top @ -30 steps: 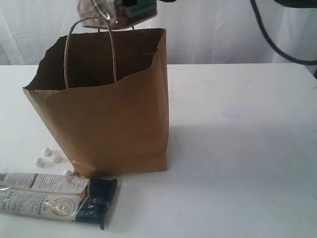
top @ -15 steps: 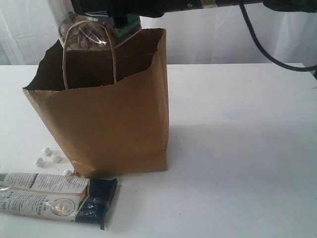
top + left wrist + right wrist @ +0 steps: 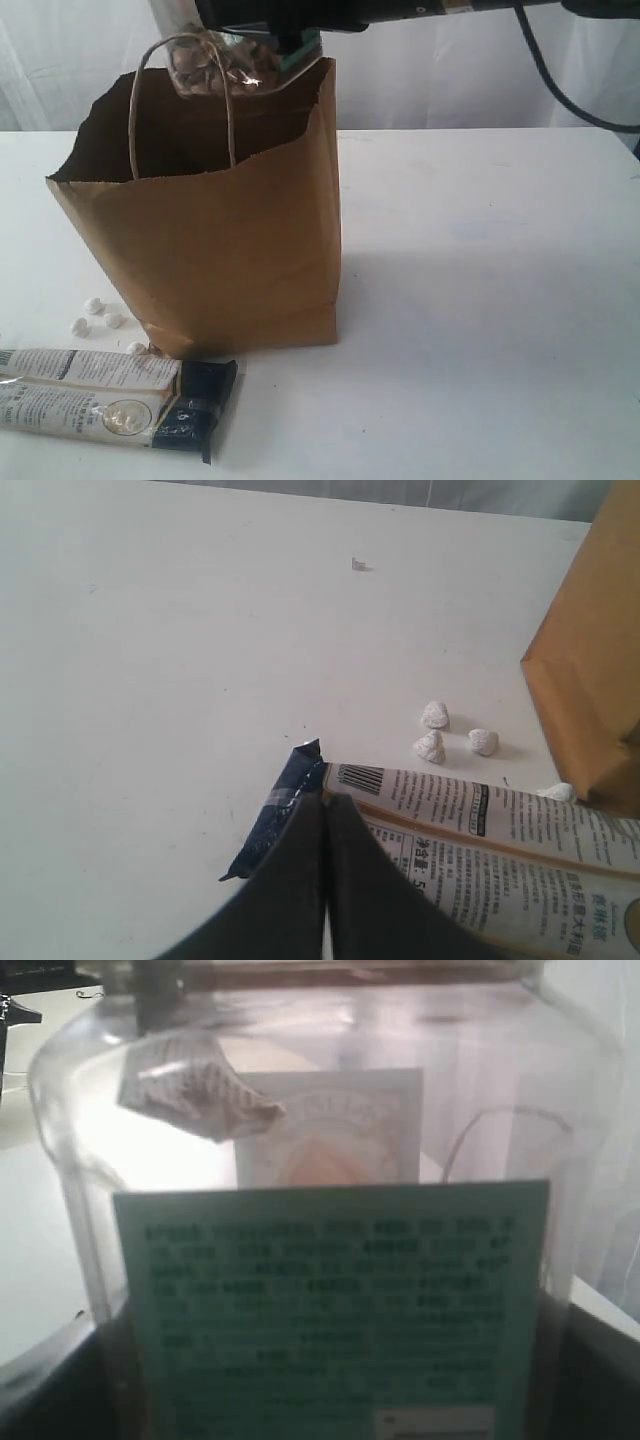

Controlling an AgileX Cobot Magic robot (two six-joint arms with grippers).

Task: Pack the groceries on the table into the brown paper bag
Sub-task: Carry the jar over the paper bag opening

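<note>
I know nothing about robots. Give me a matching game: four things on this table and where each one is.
Things:
1. clear jar
2. brown paper bag
3. long white-black twin packet
4. small white lumps

Places:
A. lying flat on the table in front of the bag
B. held up at the bag's open top
C. standing upright, mouth open
D. scattered by the bag's lower corner

Pairs: 1-B, 2-C, 3-A, 4-D

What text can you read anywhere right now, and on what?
"净含量: 5" on the packet, then unclear; there is a barcode, and its other print is too small.
Print on the jar, on its green label: too blurred to read.
No print shows on the bag.
</note>
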